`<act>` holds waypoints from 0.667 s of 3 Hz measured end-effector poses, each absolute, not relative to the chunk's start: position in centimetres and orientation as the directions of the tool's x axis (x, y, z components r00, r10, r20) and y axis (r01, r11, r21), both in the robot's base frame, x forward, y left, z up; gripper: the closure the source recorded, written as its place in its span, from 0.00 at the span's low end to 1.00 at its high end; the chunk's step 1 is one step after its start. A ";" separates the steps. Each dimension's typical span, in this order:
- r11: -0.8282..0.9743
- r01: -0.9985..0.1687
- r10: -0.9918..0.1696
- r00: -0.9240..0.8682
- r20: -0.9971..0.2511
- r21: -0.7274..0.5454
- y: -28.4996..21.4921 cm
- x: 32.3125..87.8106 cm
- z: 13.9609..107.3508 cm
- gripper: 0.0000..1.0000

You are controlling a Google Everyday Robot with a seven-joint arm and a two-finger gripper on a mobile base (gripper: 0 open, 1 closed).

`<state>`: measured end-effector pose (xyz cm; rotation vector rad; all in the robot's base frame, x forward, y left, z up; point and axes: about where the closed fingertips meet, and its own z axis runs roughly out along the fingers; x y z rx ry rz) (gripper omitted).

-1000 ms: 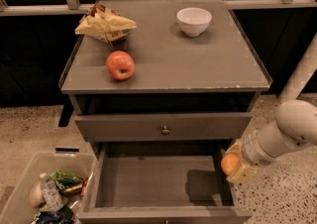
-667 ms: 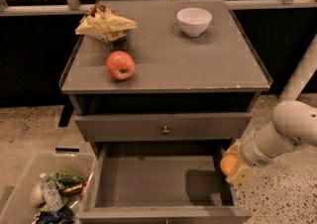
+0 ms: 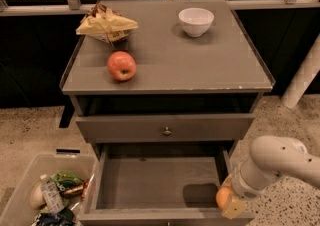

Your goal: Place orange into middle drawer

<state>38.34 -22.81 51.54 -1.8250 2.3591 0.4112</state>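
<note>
end effector (image 3: pixel 228 205) sits at 5 o'clock in the frame, low right, on the end of a white arm (image 3: pixel 274 162) that comes in from the right edge. it is clamped on the orange (image 3: pixel 222 197). only part of the fruit shows, and the rest is covered by the wrist and a yellowish pad (image 3: pixel 233 210) under it. the far side of the grasp is hidden.

the orange is held at the front right corner of the middle drawer (image 3: pixel 150 182), which is pulled out with its grey floor bare. cannot tell if the fruit is over the floor or over the right wall. a dark shadow lies on the floor at 9 o'clock from the orange. the drawer's front edge is cut off by the bottom of the frame.

the upper drawer front (image 3: pixel 125 128) is closed, with a small round knob (image 3: pixel 167 131) at its centre.

on the bench (image 3: pixel 200 65) there is an apple (image 3: pixel 121 65) at 9 o'clock, a snack bag (image 3: pixel 106 23) at 11 o'clock and a white bowl (image 3: pixel 196 21) at 1 o'clock. the apple and the bag are close together, and the bowl is well apart from them. the print on the bag is unreadable.

a clear bin (image 3: pixel 30 167) sits at 7 o'clock on the floor, cut off by the left and bottom edges. it holds jumbled packets and bottles that are hard to make out.
</note>
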 end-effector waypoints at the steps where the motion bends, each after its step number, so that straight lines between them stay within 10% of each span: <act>1: 0.314 -0.935 -0.887 -0.351 -0.301 0.164 -20.7 36.0 48.1 1.00; 2: 0.321 -0.934 -0.884 -0.355 -0.306 0.155 -20.6 36.2 47.9 1.00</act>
